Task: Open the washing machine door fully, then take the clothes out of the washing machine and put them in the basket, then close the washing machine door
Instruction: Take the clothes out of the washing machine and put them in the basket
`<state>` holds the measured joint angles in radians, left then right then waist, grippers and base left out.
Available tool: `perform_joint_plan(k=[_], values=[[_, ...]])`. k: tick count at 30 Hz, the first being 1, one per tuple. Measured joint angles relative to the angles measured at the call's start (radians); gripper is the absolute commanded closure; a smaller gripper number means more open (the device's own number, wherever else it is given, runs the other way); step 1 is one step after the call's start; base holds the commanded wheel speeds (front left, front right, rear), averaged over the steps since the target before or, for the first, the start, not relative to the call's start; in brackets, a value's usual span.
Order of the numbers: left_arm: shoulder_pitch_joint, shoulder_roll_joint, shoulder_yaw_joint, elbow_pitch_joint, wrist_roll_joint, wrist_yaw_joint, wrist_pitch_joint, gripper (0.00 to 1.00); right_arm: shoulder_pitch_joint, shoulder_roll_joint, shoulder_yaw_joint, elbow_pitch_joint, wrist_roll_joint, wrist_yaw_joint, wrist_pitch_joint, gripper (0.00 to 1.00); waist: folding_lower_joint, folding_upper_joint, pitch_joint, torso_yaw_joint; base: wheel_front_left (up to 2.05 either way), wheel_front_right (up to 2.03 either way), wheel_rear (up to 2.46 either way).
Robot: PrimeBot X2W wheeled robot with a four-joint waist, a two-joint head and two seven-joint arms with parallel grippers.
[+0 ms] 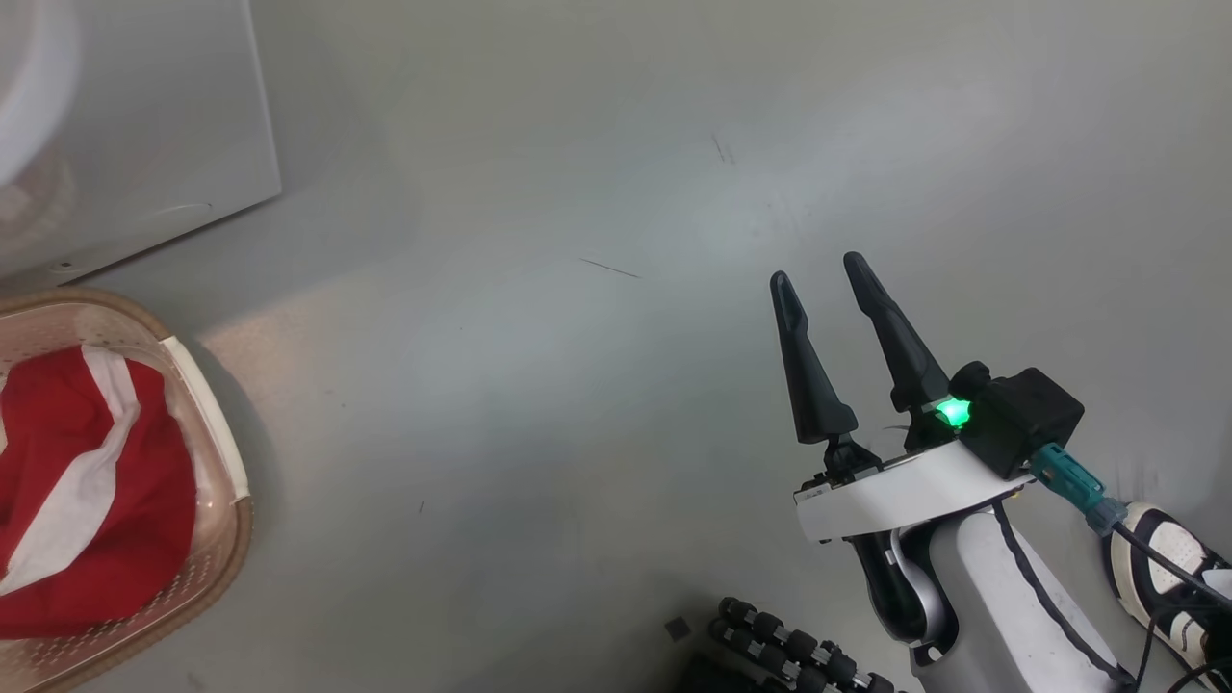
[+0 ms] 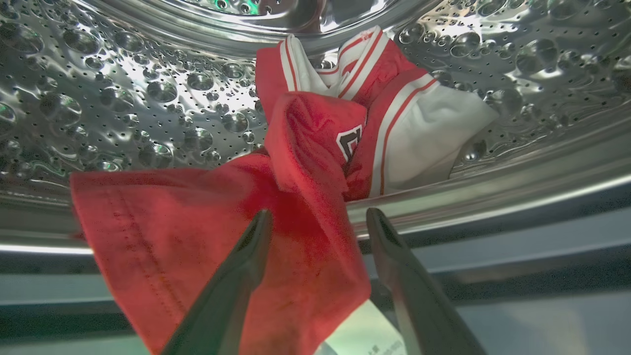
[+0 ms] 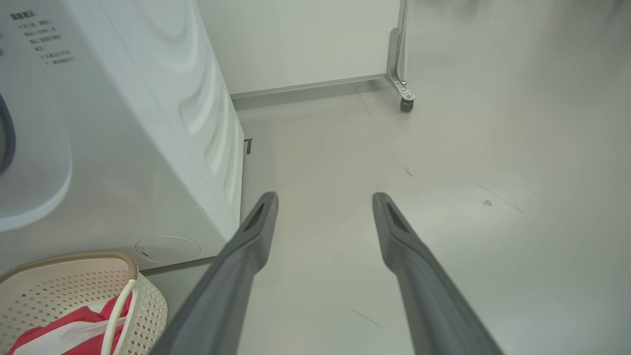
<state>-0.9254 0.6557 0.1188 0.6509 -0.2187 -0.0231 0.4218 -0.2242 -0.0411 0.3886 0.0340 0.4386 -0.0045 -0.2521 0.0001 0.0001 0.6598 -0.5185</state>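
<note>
- Two batches of laundry tell us how far along the job is. A red garment (image 1: 87, 500) with white stripes already lies in the basket (image 1: 207, 404). The basket sits on the floor (image 1: 616, 385) just in front of the washing machine (image 1: 144, 125), which keeps each carry short.
- Inside the washing machine, the remaining clothes (image 2: 315, 148) are bunched against the perforated drum (image 2: 123, 98). One red flap spills out over the drum's front lip.
- Our left gripper (image 2: 318, 217) is at the mouth of the washing machine, its fingers spread apart and straddling that hanging flap. The cloth lies between them but is not pinched. We judge it is lined up there because the flap is the easiest part to catch.
- Our right gripper (image 1: 816, 269) hovers over bare floor well to the right of the washing machine, fingers wide and empty. We judge it is parked there to stay clear of the left arm's path to the basket.
- A person's shoe (image 1: 1155, 558) stands farther from the washing machine than the right gripper.
- For the next move, we judge the left fingers should close on the flap, draw the bundle out and drop it in the basket. Shutting the machine comes last.
</note>
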Motion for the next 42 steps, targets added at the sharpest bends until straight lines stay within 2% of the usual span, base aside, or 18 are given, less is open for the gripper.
perform_joint_plan(k=[6,18,19,20,21,34,42], values=[[-0.032,-0.002,-0.022,0.024,0.005,0.000,-0.005,0.00,0.000,0.001,0.002,-0.017,0.001,-0.025,0.000,0.00,0.0000,0.0000,0.024,-0.015,0.00,0.00,0.00],[-0.082,-0.002,-0.031,0.082,0.020,0.001,-0.022,0.00,0.003,0.001,0.010,-0.030,0.001,-0.042,0.000,0.00,0.0000,0.0000,0.032,-0.018,0.00,0.00,0.00],[-0.085,-0.002,-0.033,0.088,0.020,0.001,-0.022,0.21,0.003,0.001,0.012,-0.030,0.001,-0.042,0.000,0.00,0.0000,0.0000,0.032,-0.018,0.00,0.00,0.00],[-0.087,-0.002,-0.034,0.092,0.020,0.001,-0.022,0.69,0.003,0.001,0.014,-0.031,0.001,-0.042,0.000,0.00,0.0000,0.0000,0.032,-0.018,0.00,0.00,0.00],[-0.089,-0.002,-0.036,0.097,0.020,0.001,-0.022,1.00,0.003,0.001,0.016,-0.032,0.001,-0.042,0.000,0.00,0.0000,0.0000,0.032,-0.017,0.00,0.00,0.00],[-0.102,-0.008,-0.036,0.154,0.020,0.000,-0.093,1.00,0.000,0.001,0.031,-0.034,-0.002,-0.043,0.000,0.00,0.0000,0.0000,0.017,-0.013,0.00,0.00,0.00],[-0.102,-0.087,-0.030,0.172,-0.012,-0.020,-0.207,1.00,-0.012,0.001,0.011,-0.023,-0.012,-0.049,0.000,0.00,0.0000,0.0000,-0.022,0.013,0.00,0.00,0.00]])
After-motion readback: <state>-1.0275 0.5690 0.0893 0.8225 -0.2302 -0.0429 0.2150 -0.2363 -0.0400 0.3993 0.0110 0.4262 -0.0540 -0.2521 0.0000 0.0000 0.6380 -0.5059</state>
